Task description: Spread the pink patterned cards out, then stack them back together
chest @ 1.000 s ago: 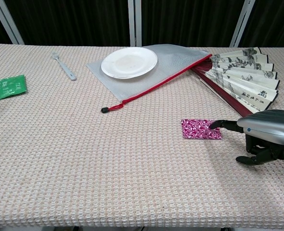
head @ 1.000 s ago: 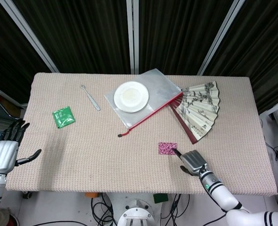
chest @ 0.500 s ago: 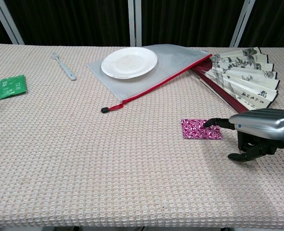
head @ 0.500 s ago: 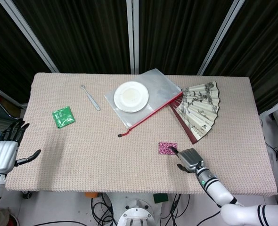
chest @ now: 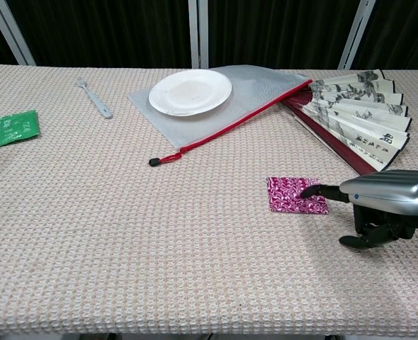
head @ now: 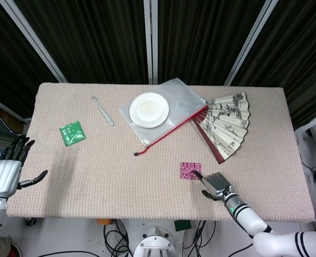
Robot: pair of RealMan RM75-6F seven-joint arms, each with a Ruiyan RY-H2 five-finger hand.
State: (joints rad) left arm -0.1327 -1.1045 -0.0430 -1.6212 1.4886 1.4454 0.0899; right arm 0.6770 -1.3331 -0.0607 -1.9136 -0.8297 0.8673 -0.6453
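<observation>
1. Dark curtains hung behind a table [head: 93, 176] covered in a beige woven cloth.
2. At the near edge, toward the right corner, the right hand [head: 216, 184] [chest: 387, 202] lay low with one fingertip [chest: 307, 192] stretched onto the pink cards [head: 190, 171] [chest: 296, 195]; its other fingers were curled under and it grasped nothing. My guess is that a single pressing finger was meant to slide the top cards toward the near edge, starting the spread.
3. Those cards sat as one pile, right of centre and close to the near edge, just beginning to spread.
4. Off the left near corner, the left hand [head: 5, 174] hung released, fingers apart, holding nothing and well away from the cards.
5. Further back, a folding fan [head: 226, 124] [chest: 358, 117] lay open by the right far part, beside a clear zip pouch [head: 186, 99] [chest: 262, 88] carrying a white plate [head: 149, 110] [chest: 190, 92].
6. A fork [head: 102, 111] [chest: 94, 97] and a green packet [head: 72, 133] [chest: 10, 128] lay toward the left side, both apart from the work.
</observation>
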